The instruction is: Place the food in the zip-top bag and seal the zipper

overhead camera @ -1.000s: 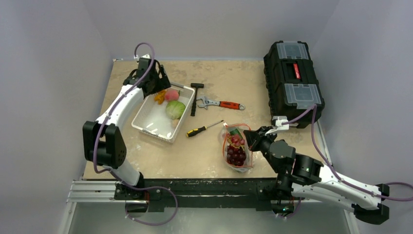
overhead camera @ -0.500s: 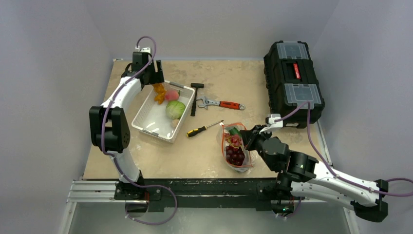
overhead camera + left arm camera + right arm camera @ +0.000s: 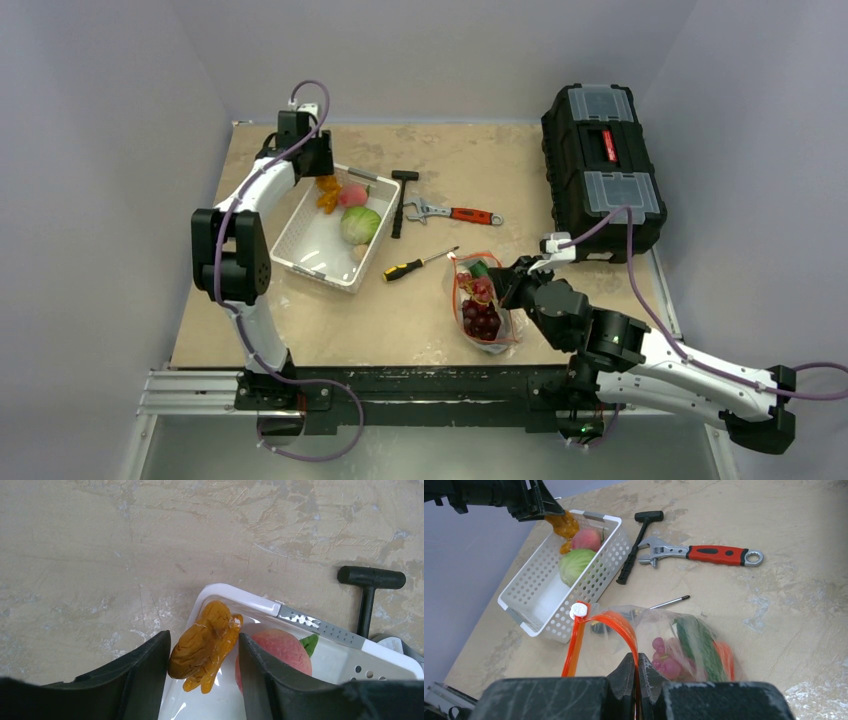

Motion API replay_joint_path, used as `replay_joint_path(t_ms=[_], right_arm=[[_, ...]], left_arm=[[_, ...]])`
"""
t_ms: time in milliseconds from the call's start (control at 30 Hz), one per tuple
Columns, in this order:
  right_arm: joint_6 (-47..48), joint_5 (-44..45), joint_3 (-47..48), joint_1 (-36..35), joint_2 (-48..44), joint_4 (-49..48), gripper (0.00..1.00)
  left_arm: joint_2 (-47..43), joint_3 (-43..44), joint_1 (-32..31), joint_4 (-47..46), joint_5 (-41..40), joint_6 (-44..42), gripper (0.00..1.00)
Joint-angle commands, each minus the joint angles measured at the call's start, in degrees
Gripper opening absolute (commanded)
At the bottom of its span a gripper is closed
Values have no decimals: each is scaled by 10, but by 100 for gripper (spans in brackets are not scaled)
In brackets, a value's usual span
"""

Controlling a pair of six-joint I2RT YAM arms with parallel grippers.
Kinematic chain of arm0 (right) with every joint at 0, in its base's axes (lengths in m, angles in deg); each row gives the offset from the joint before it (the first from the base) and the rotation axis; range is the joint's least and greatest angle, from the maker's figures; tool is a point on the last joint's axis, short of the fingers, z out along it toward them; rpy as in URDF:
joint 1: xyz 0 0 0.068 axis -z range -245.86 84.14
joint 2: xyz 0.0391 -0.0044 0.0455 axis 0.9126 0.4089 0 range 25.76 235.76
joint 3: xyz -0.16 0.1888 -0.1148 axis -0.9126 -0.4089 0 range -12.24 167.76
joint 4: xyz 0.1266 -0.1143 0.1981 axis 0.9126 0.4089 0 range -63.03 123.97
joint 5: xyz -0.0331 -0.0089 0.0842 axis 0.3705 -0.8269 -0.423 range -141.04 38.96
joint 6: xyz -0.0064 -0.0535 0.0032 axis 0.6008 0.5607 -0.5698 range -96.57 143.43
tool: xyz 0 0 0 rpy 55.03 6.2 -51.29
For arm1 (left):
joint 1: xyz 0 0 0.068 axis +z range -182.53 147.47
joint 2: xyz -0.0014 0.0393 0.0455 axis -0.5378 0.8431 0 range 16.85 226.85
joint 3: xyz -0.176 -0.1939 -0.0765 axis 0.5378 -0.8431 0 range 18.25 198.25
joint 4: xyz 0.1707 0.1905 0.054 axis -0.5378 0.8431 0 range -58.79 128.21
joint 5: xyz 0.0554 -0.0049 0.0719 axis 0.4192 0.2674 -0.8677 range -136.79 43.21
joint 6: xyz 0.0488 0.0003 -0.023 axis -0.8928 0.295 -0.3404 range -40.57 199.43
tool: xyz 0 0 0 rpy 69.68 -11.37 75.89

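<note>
Closes the left claw around the orange piece, just over the basket corner. Pinches the zipper in the closed right claw, with the bag on the desk, mouth raised. Carry across slowly, release only well inside the mouth.

To my left, the left gripper hangs over the far corner of the white basket with the orange bits at its tip, and the peach and cabbage lie in the basket just beside them. On the right, the right gripper meets the edge of the zip-top bag, which lies on the surface with dark grapes inside. A hammer, wrench and screwdriver lie between basket and bag, near a black toolbox.
</note>
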Motion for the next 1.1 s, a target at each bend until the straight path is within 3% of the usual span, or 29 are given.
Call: replay_joint_path(t_ms=[0,200,333,633,733,900,1000,1067], right_arm=[[-6,1,27,0,-1,-20,0],[-5,-3,32,-1,2,-18,0],[-14,-8,28,-1,2,-19,0],[-12,-12,22,-1,13,-39,0],[-13,-11,32,-1,24,-36,0],[-37,5,43,-1,45,-42,0],[-66,23,63,-1,58,-15,0],[-75,26,65,-1,62,-21,0]], left_arm=[[4,13,5,-14,-1,-16,46],[-7,11,5,-2,-5,-13,25],[-24,27,5,31,-16,-9,1],[-173,48,2,134,18,118,0],[-237,20,-5,136,33,166,0],[-294,42,-90,183,29,164,0],[-336,48,-102,269,109,272,0],[-402,-23,-105,235,193,355,0]])
